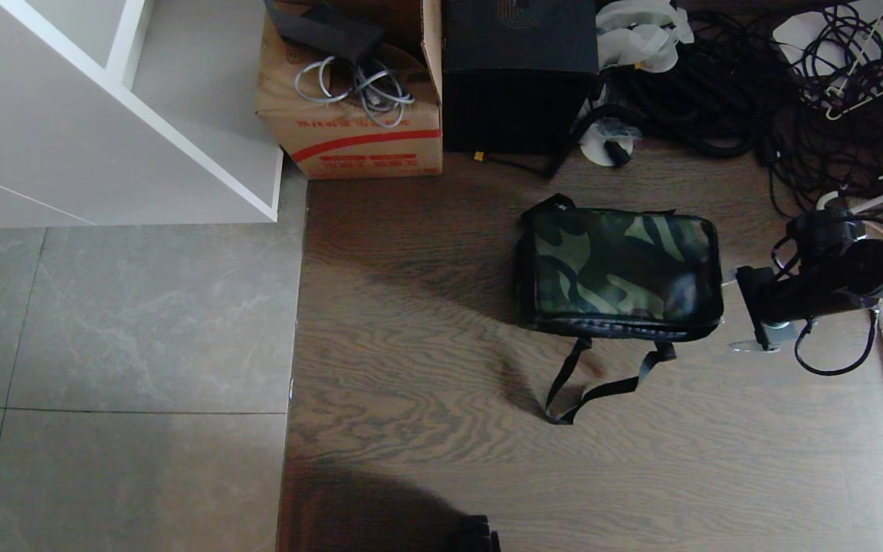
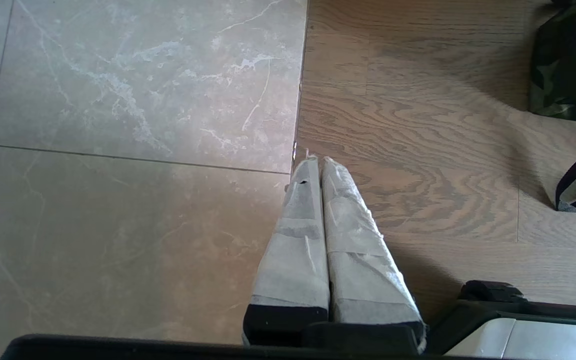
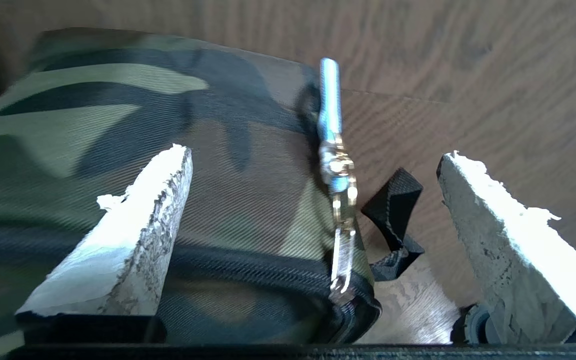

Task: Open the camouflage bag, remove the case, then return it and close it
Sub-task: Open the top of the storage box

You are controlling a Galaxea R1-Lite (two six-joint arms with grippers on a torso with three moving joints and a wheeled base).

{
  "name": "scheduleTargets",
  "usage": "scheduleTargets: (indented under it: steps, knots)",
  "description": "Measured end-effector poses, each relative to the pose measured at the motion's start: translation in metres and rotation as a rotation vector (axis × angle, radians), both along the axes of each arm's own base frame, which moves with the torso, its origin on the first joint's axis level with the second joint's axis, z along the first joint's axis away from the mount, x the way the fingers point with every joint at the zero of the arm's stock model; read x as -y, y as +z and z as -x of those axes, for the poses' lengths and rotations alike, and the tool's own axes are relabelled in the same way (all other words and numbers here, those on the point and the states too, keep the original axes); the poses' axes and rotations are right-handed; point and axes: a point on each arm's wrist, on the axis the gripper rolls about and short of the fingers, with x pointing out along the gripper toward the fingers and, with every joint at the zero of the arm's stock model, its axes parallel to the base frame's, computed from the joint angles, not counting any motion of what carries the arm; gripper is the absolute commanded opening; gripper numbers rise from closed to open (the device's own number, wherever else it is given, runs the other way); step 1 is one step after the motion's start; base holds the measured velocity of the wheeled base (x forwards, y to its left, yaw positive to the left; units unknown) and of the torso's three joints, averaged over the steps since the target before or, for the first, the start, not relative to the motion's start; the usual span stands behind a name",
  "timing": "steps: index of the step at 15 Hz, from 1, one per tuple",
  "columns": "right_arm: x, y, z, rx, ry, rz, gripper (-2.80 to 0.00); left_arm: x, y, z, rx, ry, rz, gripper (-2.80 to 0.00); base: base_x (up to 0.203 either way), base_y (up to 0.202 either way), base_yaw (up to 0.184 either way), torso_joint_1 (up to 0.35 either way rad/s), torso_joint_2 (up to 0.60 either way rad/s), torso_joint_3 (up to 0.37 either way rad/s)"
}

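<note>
Right hand of mine is spread wide with nothing in it, hovering at the right end of the camouflage bag. Between my two taped fingers I see the bag's corner, its black zipper line and a shiny metal zipper pull sticking up, with a bit of black strap beside it. Neither finger touches the fabric, as far as I can tell.

From the head view, my right arm comes in from the right edge, just beside the bag. That bag lies zipped shut on the wooden floor, its strap trailing toward me in a loop. Whether the case is inside, I cannot tell.

Left hand is parked low over the seam where grey tile meets wood, fingers pressed together, holding nothing.

Along the far edge of the floor sit a brown cardboard box with a red stripe, a black cube-shaped box and a heap of black cables. White shelving stands at the far left.
</note>
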Motion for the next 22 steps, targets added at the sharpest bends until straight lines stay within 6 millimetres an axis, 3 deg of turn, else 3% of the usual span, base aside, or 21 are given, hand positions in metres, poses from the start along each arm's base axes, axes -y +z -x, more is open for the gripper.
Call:
scheduleTargets:
  steps: [2, 5, 9, 12, 17, 22]
  knots:
    - [0.012, 0.006, 0.002, 0.036, 0.001, 0.020, 0.00, 0.000, 0.000, 0.000, 0.000, 0.000, 0.000, -2.80, 0.000, 0.000, 0.000, 0.000, 0.00, 0.000]
    - [0.046, 0.016, 0.008, 0.175, 0.061, 0.071, 0.00, 0.000, 0.000, 0.000, 0.000, 0.000, 0.000, -2.80, 0.000, 0.000, 0.000, 0.000, 0.00, 0.000]
    - [0.087, 0.020, 0.029, 0.361, 0.321, 0.167, 0.00, 0.000, 0.000, 0.000, 0.000, -0.001, 0.000, -2.80, 0.000, 0.000, 0.000, 0.000, 0.00, 0.000]
    - [0.097, -0.004, 0.051, 0.376, 0.548, 0.373, 0.00, 0.000, 0.000, 0.000, 0.000, 0.000, 0.000, -2.80, 0.000, 0.000, 0.000, 0.000, 0.00, 0.000]
    - [0.107, -0.061, 0.083, 0.354, 0.936, 0.878, 0.00, 0.000, 0.000, 0.000, 0.000, 0.000, 0.000, -2.80, 0.000, 0.000, 0.000, 0.000, 0.00, 0.000]
    - [0.111, -0.100, 0.077, 0.594, 1.180, 1.344, 0.00, 0.000, 0.000, 0.000, 0.000, 0.000, 0.000, -2.80, 0.000, 0.000, 0.000, 0.000, 0.00, 0.000]
